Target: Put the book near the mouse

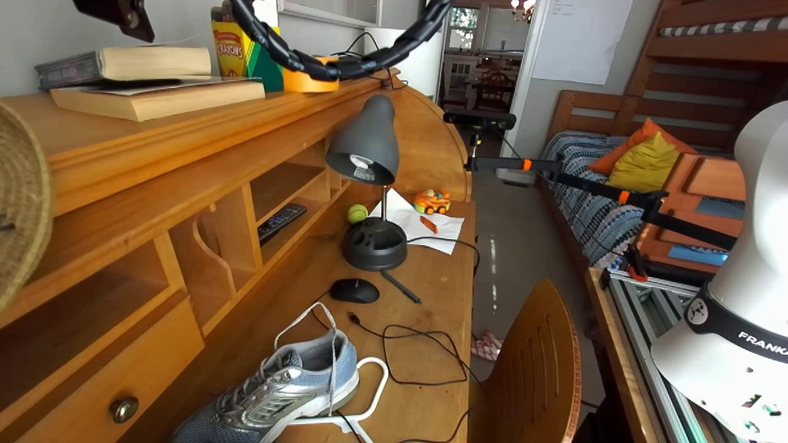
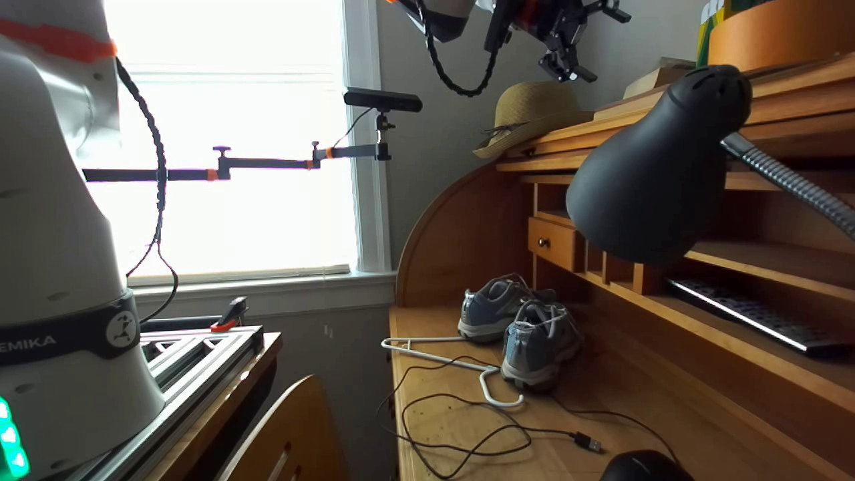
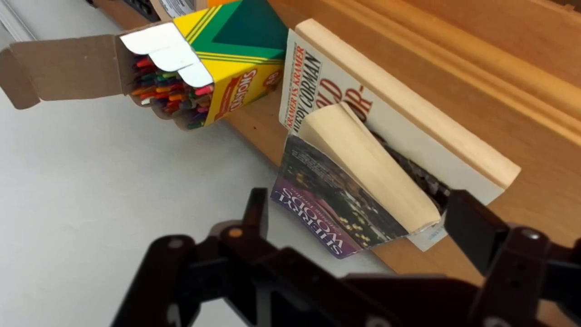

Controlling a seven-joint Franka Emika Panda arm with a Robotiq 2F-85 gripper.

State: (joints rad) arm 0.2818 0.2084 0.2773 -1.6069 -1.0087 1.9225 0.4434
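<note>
The book (image 3: 336, 190) has a purple and dark flowered cover and cream pages. It lies on top of the larger tan book on the desk's upper shelf, its cover tilted; it also shows in an exterior view (image 1: 154, 63). My gripper (image 3: 358, 202) is open and empty, its fingers apart on either side of the book in the wrist view. In an exterior view the gripper (image 2: 598, 45) hangs above the shelf. A dark finger tip shows above the book, not touching it. The black mouse (image 1: 355, 290) lies on the desktop by the lamp base; it is partly cut off in an exterior view (image 2: 644, 466).
The larger tan book (image 1: 166, 98) lies under the book. A crayon box (image 3: 227, 68) stands beside both. A straw hat (image 2: 534, 113) sits on the shelf. A grey lamp (image 1: 369, 147), shoes (image 2: 538, 347), a white hanger (image 2: 501, 387) and loose cords are on the desktop.
</note>
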